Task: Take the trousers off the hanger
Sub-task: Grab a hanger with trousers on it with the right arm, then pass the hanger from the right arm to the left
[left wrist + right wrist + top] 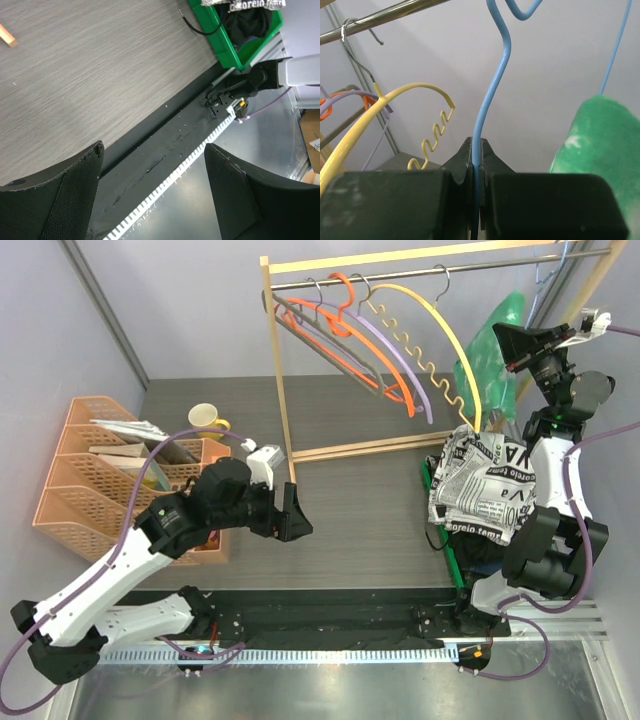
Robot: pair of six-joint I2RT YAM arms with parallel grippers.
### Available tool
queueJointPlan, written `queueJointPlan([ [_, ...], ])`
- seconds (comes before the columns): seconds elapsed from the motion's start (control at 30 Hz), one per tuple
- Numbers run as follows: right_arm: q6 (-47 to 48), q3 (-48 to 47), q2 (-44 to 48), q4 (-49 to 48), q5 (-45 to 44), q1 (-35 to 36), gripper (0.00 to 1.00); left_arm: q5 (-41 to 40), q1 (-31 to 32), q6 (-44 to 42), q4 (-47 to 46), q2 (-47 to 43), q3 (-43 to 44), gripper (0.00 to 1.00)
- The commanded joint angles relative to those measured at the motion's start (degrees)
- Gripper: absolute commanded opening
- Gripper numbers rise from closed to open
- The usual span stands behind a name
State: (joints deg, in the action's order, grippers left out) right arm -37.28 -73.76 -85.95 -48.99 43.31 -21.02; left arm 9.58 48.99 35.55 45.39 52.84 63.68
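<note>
Between right jaws, blue hanger (478, 140) pinched, green trousers (600, 150) beside

Trousers (480, 485) on hanger right, rack (440, 268) behind, organizer (90, 480) left

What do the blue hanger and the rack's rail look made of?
The blue hanger: thin wire, likely metal under a smooth blue coating, judging by its tight, crisp bends. The rail: bare polished metal, silvery with bright reflections.

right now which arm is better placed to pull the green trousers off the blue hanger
Right. The right hand is shut on the blue wire hanger beside the green-and-white mottled trousers. The left hand hangs open over the table, away from the wooden rack.
</note>
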Motion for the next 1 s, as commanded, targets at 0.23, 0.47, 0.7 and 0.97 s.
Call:
queueJointPlan([
  [0.23, 5.6, 7.0, 6.7, -16.5, -2.5, -0.2, 0.01, -1.8, -1.6, -1.9, -0.2, 5.5, 6.5, 0.81],
  [0.47, 3.3, 14.1, 17.4, -4.9, -8.1, -0.2, 0.01, -0.2, -2.5, -1.0, -2.1, 3.4, 4.9, 0.81],
  [0.7, 3.7, 16.8, 29.2, 8.6, -14.7, -0.2, 0.01, 5.9, -2.6, 1.4, -5.8, -0.1, 2.4, 0.81],
  [0.97, 4.2, 10.7, 38.7, 37.5, -19.7, -0.2, 0.01, 7.6, -2.6, 2.2, -6.1, -4.4, 1.9, 0.81],
])
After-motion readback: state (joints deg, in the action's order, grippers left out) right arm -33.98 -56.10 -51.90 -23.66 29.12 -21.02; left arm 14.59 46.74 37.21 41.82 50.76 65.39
